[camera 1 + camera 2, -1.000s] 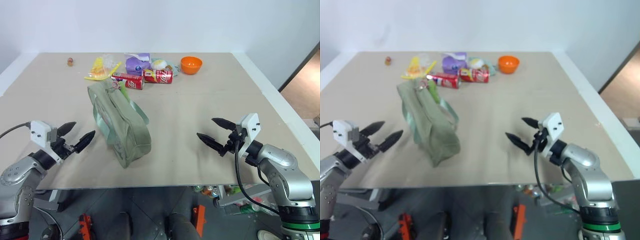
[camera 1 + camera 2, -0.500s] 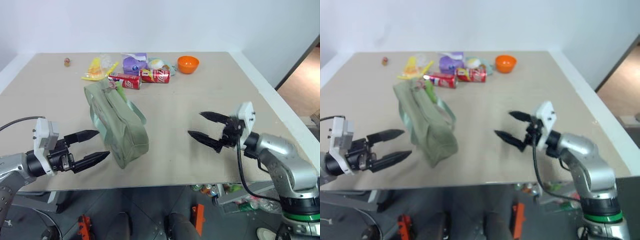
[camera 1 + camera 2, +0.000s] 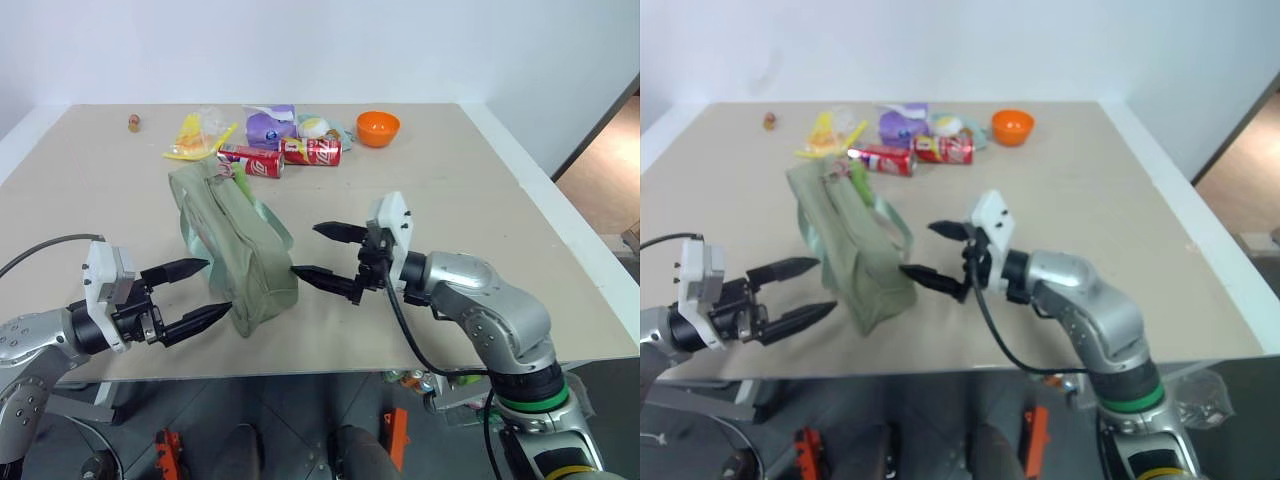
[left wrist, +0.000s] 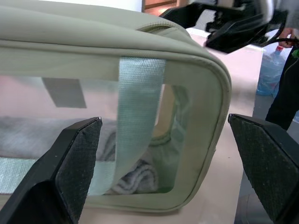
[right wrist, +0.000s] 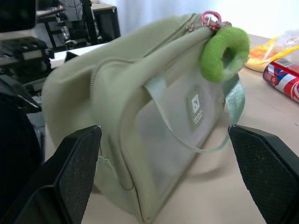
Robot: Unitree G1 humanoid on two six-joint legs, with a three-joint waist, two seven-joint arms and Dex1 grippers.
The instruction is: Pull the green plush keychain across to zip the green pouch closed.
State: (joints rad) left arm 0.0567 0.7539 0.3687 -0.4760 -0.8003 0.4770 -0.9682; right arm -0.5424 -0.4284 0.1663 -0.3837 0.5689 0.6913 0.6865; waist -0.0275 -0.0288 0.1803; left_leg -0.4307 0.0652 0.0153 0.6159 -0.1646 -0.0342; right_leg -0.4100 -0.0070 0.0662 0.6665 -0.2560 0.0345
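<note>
The green pouch [image 3: 235,245] stands on the table, running from the far left toward the near edge, with pale straps hanging down its clear side [image 4: 140,93]. The green plush keychain [image 5: 224,53] hangs at the pouch's far end [image 3: 223,172], by a pink clip. My left gripper [image 3: 215,287] is open, level, just left of the pouch's near end, apart from it. My right gripper [image 3: 305,250] is open on the other side of that near end, its lower fingertip close to the fabric. Nothing is held.
Behind the pouch lie two red cans [image 3: 255,162], a yellow snack packet [image 3: 195,140], a purple packet [image 3: 272,125] and an orange bowl [image 3: 378,128]. A small brown object [image 3: 133,124] sits far left. The table's front edge runs just below both grippers.
My right gripper swung left across the table to the pouch's near end. The left gripper moved right toward the pouch, then held still. Both stayed open.
</note>
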